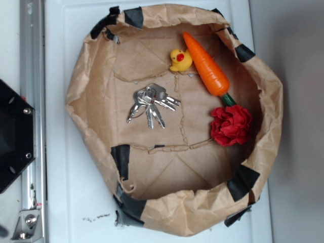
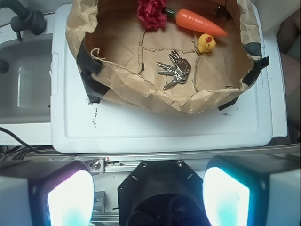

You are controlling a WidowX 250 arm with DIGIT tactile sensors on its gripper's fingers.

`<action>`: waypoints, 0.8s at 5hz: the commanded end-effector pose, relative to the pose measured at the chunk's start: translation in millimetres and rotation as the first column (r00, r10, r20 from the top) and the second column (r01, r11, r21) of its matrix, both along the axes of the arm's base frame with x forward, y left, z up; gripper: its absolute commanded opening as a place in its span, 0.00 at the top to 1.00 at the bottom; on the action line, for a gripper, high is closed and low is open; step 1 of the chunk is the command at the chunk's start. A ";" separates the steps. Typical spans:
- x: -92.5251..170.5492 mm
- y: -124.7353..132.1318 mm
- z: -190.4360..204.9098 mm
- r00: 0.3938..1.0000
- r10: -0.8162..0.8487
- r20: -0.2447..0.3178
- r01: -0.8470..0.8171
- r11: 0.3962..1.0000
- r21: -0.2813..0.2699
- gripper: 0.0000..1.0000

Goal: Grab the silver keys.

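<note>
Still at the very start: approach not yet begun, nothing grasped. Gripper (image 2: 148, 197) with fingers wide apart and empty, hanging back over the robot base, well short of the paper-lined basket (image 2: 141, 96). Silver keys (image 2: 174, 70) far ahead and slightly right of the open fingers, flat on the basket floor, apart from the rubber duck (image 2: 206, 43), carrot (image 2: 197, 21) and red flower (image 2: 151, 12) beyond. Next, probably: reach forward over the near paper wall, then descend onto the bunch.
</note>
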State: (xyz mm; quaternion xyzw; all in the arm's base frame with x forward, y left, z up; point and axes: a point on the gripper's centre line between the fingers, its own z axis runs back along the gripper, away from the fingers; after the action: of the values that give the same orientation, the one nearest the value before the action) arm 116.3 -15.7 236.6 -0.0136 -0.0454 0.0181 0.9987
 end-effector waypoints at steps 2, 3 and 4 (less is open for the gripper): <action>48.4 -0.8 -27.4 0.989 0.151 0.000 -0.151 0.987 0.052 0.00; 77.6 8.8 -48.3 0.971 0.237 0.020 -0.237 0.968 0.086 0.00; 101.4 13.2 -58.6 0.949 0.304 0.079 -0.310 0.948 0.076 0.00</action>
State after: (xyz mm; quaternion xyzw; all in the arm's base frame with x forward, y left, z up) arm 214.3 -9.1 170.1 0.0382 -0.0642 0.1565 0.9848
